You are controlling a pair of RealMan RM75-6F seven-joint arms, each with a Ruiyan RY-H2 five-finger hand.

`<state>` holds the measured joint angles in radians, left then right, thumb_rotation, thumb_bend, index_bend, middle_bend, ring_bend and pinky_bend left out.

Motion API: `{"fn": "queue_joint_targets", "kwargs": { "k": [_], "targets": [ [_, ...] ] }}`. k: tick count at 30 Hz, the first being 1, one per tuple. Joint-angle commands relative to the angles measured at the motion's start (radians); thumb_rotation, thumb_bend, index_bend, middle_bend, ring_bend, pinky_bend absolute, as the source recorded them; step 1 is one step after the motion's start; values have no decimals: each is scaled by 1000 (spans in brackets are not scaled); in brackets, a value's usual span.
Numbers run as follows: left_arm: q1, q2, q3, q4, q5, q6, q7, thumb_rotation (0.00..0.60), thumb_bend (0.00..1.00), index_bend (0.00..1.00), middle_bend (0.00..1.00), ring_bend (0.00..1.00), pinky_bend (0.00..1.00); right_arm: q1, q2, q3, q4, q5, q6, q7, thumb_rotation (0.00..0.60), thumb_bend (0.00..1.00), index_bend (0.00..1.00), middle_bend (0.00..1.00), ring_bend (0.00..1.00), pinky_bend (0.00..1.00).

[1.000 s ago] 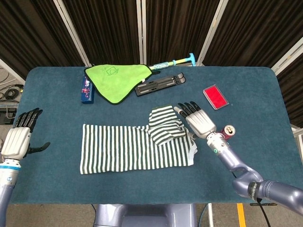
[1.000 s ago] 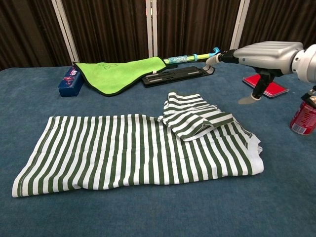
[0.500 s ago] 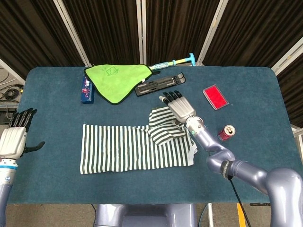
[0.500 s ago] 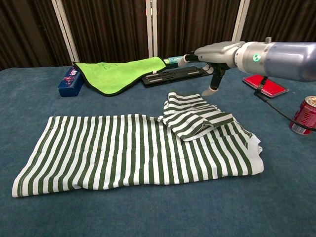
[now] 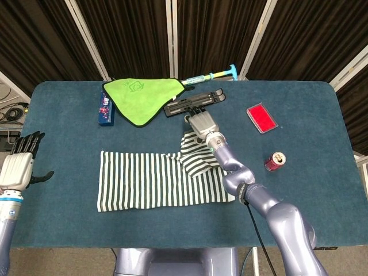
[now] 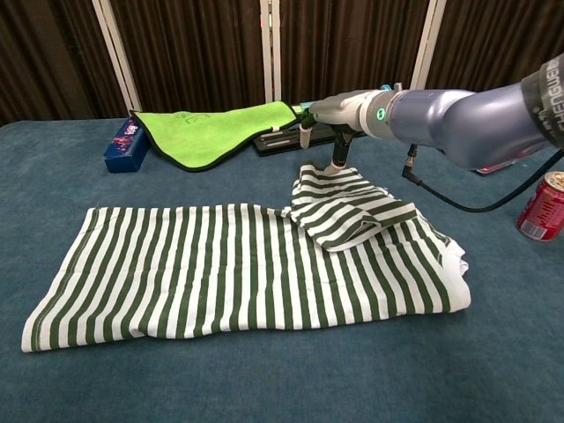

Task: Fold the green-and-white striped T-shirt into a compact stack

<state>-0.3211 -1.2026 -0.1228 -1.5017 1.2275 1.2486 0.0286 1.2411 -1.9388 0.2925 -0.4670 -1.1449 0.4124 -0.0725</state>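
Nearest the robot lies the green-and-white striped T-shirt (image 6: 238, 269), spread flat across the middle of the blue table (image 5: 322, 201) — its right part bunched, with a sleeve (image 6: 348, 211) folded back over the body. Out at the near-left edge the left hand (image 5: 20, 167) hangs off the table, fingers spread, thumb out, holding nothing. Over on the right, well apart from the shirt, stands a red soda can (image 5: 275, 161). Now the right hand (image 5: 201, 123) — it sits just past the far edge of the folded sleeve, palm down, thumb pointing toward the cloth; whether it touches the fabric I cannot tell, and how its other fingers lie is hard to read, though nothing shows in its grasp. Just beyond it lies a black folding stand (image 5: 194, 102). Further right, a red flat case (image 5: 262, 117). At the far left, a bright green cloth (image 5: 141, 95) with a small blue box (image 5: 105, 109) beside it, and a teal-handled tool (image 5: 215, 75) poking out behind the cloth.
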Motion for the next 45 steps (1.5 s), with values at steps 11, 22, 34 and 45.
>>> {"fn": "queue_joint_targets", "kwargs": {
  "k": [11,22,34,45],
  "targets": [
    [2,-10,-7,6,0,-2,8,600,201,0,0,0,0,6,-70,-43,119,-88,-26,141,600,222,380,0,0,0],
    [5,-11,-12,13,6,-7,-8,600,200,0,0,0,0,6,-114,-74,195,-143,-33,222,600,322,433,0,0,0],
    [8,-13,-15,21,15,-7,-15,600,200,0,0,0,0,4,-135,-94,232,-183,-27,288,600,422,597,0,0,0],
    [11,-11,-15,16,24,-5,-17,600,200,0,0,0,0,-9,-133,-109,224,-213,27,331,600,459,692,0,0,0]
  ]
}}
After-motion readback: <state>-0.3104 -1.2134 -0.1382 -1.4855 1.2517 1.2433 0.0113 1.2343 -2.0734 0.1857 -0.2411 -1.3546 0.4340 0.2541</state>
